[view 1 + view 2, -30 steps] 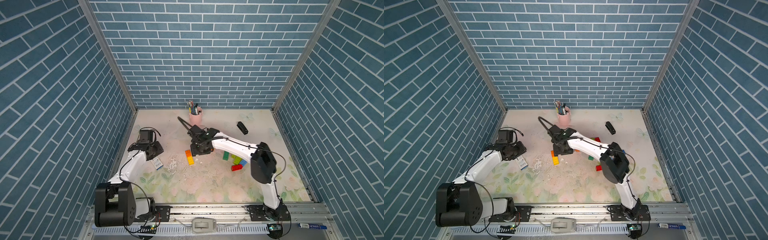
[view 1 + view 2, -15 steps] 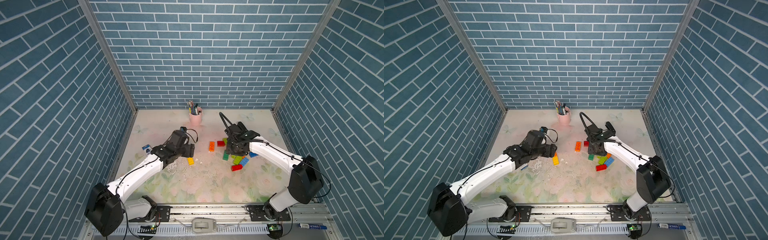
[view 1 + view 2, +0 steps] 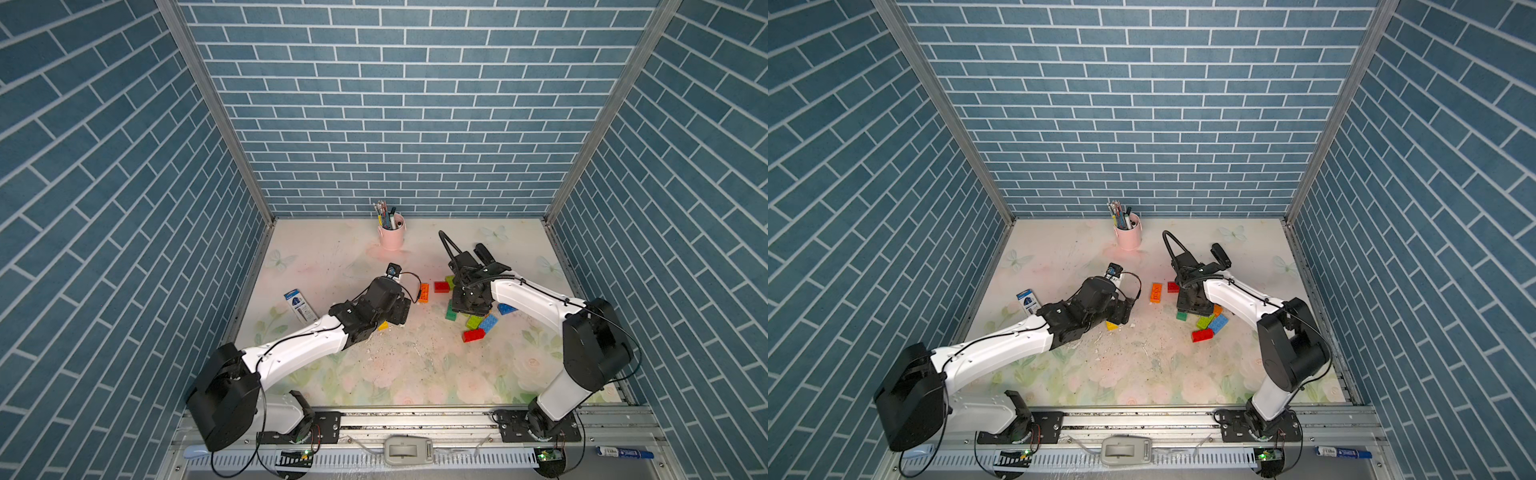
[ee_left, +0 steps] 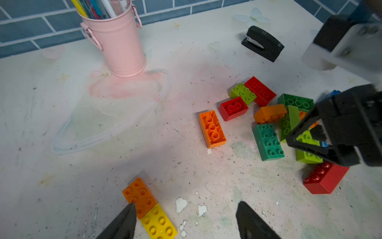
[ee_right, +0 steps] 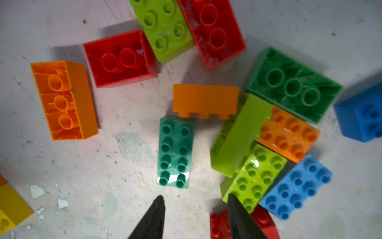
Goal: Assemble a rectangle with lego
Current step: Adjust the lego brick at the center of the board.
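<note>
Teal brick (image 5: 175,152), pink bucket (image 4: 119,41)

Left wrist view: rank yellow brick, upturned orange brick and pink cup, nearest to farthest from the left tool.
1. Yellow brick, right at the left tool.
2. Upturned orange brick, midway out.
3. Pink cup, far back.

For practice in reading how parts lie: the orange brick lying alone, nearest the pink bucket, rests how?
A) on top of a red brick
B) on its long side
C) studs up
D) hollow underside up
D: the orange brick shows three round tubes inside its open shell, no studs.
</note>
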`<state>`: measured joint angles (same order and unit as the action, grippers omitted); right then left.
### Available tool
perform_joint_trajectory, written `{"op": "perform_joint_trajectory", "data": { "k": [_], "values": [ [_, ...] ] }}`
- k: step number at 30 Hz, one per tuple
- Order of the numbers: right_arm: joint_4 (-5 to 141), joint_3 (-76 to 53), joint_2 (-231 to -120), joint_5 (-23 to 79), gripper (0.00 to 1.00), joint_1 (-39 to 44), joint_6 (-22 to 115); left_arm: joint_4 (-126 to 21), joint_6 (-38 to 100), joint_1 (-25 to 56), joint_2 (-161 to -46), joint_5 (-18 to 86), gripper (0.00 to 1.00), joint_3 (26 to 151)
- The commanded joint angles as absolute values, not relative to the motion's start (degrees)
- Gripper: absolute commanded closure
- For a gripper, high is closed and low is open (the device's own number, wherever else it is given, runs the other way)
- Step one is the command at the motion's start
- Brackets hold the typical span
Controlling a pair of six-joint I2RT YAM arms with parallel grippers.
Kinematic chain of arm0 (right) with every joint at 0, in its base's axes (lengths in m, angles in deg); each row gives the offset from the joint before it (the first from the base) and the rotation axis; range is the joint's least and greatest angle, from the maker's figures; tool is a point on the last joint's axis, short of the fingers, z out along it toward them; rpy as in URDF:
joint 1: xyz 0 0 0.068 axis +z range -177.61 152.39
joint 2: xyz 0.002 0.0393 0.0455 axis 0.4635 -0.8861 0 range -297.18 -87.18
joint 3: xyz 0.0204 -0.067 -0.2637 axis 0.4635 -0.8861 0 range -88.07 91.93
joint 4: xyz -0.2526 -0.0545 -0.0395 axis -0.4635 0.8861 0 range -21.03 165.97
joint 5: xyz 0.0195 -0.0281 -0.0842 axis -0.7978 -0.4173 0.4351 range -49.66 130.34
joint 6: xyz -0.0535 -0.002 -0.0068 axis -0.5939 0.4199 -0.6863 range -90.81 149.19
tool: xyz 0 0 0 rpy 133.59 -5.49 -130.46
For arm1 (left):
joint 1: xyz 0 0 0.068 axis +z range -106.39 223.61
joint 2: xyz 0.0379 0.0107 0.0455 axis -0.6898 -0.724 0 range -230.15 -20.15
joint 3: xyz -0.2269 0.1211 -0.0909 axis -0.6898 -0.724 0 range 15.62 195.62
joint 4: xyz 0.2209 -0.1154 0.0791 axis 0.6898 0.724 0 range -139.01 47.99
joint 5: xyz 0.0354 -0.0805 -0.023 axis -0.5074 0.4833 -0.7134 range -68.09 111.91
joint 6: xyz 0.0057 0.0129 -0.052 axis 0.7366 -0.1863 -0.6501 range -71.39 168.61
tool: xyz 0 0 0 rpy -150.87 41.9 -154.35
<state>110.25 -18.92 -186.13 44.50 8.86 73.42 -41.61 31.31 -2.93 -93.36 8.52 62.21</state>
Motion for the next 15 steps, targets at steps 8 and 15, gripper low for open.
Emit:
{"op": "perform_joint_trajectory", "data": {
  "k": [8, 15],
  "values": [
    [110.7, -13.1, -195.0, 47.6, 0.52, 10.2, 81.6, -43.9, 30.8, -1.3, -89.3, 5.4, 0.24, 58.8],
    [111.8, -11.0, -198.4, 49.3, 0.56, 10.9, 84.9, -44.2, 30.5, -0.2, -86.5, 5.4, 0.25, 56.5]
  ]
}}
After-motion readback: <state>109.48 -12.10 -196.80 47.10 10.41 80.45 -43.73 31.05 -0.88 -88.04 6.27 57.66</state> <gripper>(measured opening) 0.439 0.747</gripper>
